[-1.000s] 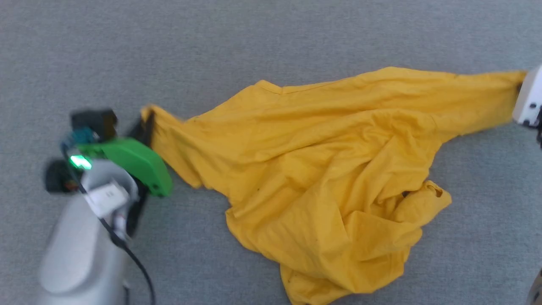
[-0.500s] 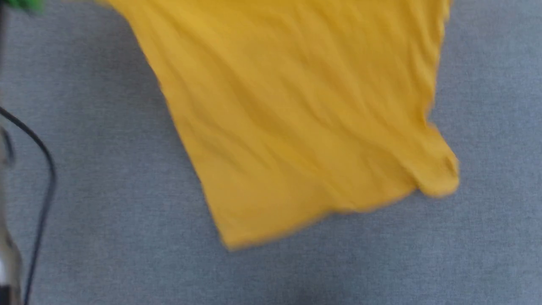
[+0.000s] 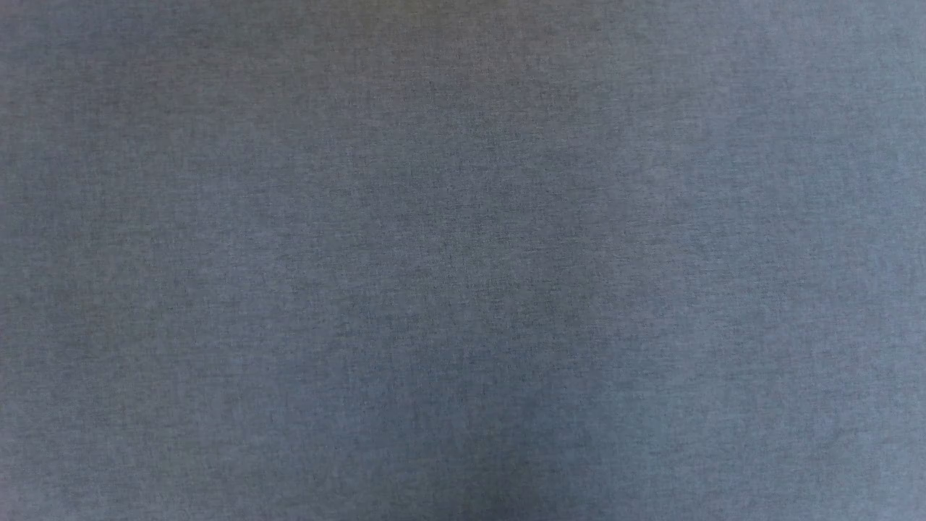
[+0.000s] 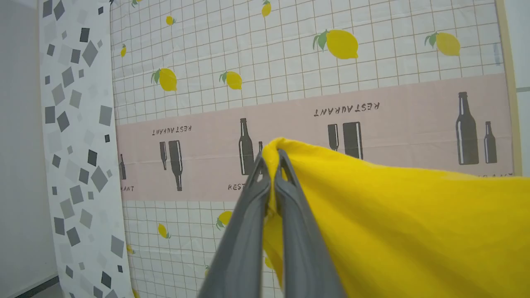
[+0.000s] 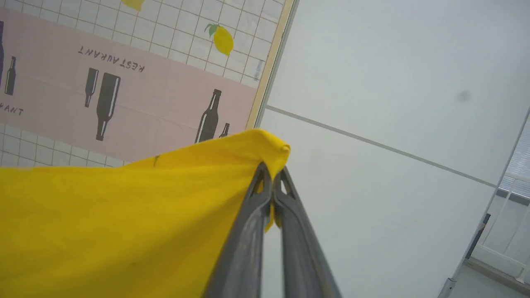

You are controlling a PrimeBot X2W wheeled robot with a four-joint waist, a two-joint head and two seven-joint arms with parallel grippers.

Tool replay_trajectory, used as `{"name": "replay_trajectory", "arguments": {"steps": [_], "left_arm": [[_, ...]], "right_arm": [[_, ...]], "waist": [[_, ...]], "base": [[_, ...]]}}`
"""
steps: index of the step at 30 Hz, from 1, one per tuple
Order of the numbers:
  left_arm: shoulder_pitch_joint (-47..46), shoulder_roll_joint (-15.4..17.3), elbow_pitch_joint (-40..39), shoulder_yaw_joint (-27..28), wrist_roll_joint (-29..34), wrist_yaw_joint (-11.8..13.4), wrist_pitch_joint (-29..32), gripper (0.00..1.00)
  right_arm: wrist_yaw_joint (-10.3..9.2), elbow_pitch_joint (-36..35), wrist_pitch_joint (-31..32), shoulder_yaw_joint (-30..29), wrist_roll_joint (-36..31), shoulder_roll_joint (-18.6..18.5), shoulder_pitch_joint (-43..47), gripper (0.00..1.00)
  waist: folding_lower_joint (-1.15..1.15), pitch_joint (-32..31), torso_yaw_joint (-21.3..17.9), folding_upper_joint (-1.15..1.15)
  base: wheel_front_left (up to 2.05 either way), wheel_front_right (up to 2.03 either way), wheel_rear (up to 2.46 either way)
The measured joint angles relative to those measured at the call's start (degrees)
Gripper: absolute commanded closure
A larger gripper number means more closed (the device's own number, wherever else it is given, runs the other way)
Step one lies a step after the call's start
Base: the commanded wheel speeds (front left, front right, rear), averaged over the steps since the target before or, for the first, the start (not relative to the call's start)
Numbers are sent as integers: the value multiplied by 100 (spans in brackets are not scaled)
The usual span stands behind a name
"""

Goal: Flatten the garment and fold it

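The left gripper (image 4: pixel 271 163) pinches one shirt (image 4: pixel 414 236) corner at its tips; the right gripper (image 5: pixel 272 174) pinches another. The shirt spans between them, its long edge running tip to tip, neither arm nearer.

The surface (image 3: pixel 217 289) is covered in grey, finely woven cloth, evenly flat, shaded darker toward the middle.
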Motion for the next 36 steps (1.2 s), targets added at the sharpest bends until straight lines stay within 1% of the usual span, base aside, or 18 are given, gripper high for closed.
{"name": "replay_trajectory", "arguments": {"steps": [3, 4, 6, 8, 14, 18, 21, 24, 29, 32, 33, 36], "left_arm": [[-34, -14, 244, -9, -10, 13, -121, 100], [108, -9, 527, -76, -65, -127, -85, 100], [426, -1, 720, -134, -102, -243, -36, 100], [973, -5, 905, -181, -179, -364, 25, 100], [2818, -160, 1000, -186, -576, -501, 237, 100], [4239, -357, 716, -105, -950, -532, 424, 100], [5300, -609, 348, 31, -1361, -538, 503, 100], [6313, -891, -102, 152, -1693, -470, 608, 100], [7730, -1261, -815, 235, -2056, -307, 758, 100], [8402, -1414, -1087, 243, -2160, -185, 800, 100], [8569, -1439, -1107, 259, -2209, -186, 809, 100], [9101, -1527, -1126, 293, -2296, -174, 809, 100]], "right_arm": [[0, 258, -224, -14, -35, 21, -53, 100], [0, 515, -249, 171, 62, 20, 108, 100], [0, 682, -297, 372, 214, 9, 443, 100], [0, 818, -302, 605, 509, -1, 999, 100], [0, 758, -300, 1307, 1402, -215, 2592, 100], [0, 474, -190, 1614, 1954, -424, 3758, 100], [0, 167, -77, 1666, 2281, -547, 4636, 100], [0, -202, 80, 1561, 2498, -670, 5475, 100], [0, -875, 461, 1039, 2599, -676, 6892, 100], [0, -1238, 679, 577, 2544, -493, 7674, 100], [0, -1336, 747, 438, 2493, -411, 7893, 100], [0, -1630, 1046, -15, 2325, -27, 8658, 100]], "waist": [[0, -4, 26, 0], [0, -11, 104, 0], [0, -37, 148, 0], [0, -104, 176, 0], [0, -400, 236, 0], [-1, -698, 274, 0], [-1, -957, 296, 0], [-1, -1231, 322, 0], [-1, -1687, 380, 0], [-1, -1927, 422, 0], [-2, -1994, 436, 0], [-1, -2219, 488, 0]], "base": [[0, 0, 0], [0, 0, 0], [0, 0, 0], [0, 0, 0], [0, 0, 0], [0, 0, 0], [0, 0, 0], [0, 0, 0], [0, 0, 0], [0, 0, 0], [0, 0, 0], [0, 0, 0]]}}
